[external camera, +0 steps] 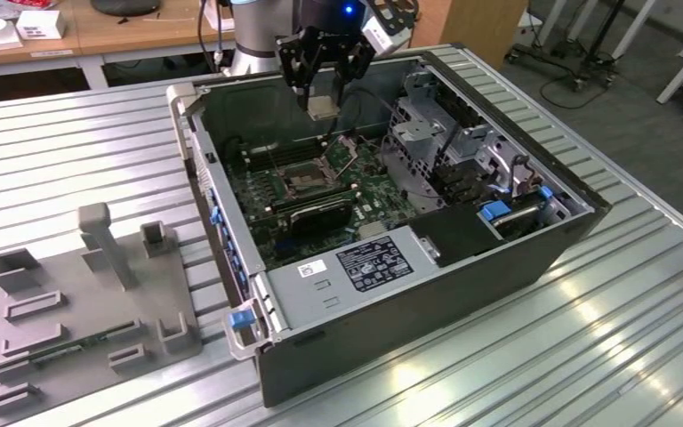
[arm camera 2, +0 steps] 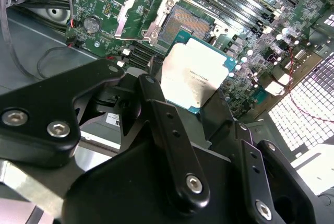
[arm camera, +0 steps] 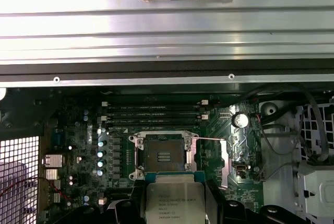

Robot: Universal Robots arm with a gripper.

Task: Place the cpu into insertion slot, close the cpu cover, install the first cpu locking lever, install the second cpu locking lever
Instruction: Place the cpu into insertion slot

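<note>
My black end effector is clamped on the thin, pale silvery square cpu, holding it above the open, silver-rimmed, dark-centred square insertion slot.

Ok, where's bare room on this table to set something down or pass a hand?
Bare table on the exterior view's right of the computer case, and, at its left, beyond the grey fixture. Crowded inside the case: the jaws hold the cpu raised near the insertion slot.

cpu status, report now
jaws shut on cpu, held above the open case. socket bare, cover flipped up. no obstruction seen over socket.
</note>
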